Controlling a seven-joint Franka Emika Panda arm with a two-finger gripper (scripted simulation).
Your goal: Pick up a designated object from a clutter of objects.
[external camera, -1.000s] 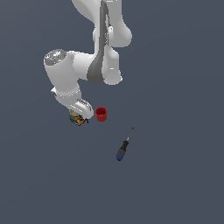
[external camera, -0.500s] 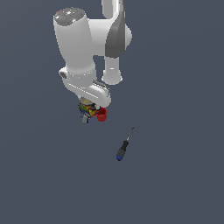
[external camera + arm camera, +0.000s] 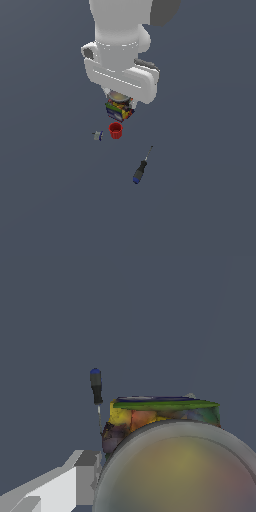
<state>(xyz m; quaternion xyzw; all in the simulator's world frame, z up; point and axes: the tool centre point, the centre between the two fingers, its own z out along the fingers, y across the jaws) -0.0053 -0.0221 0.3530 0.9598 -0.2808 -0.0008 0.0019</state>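
The designated object, a squat multicoloured can with a greyish-tan round top, sits between my fingers right under the white hand. My gripper is shut on it and holds it above the floor, just beyond the red cup. In the wrist view the can fills the near field, with one pale finger beside it. The rest of the clutter lies on the floor: the red cup, a tiny blue-grey item and a screwdriver with a black-and-blue handle, which also shows in the wrist view.
The floor is a plain dark grey surface. The arm's large white wrist body hangs over the can and hides all but the tips of the fingers from the exterior view.
The hand has moved toward the exterior view's right and risen with the can in it. The can now hangs just beyond the red cup. Cup, blue-grey item and screwdriver have not moved.
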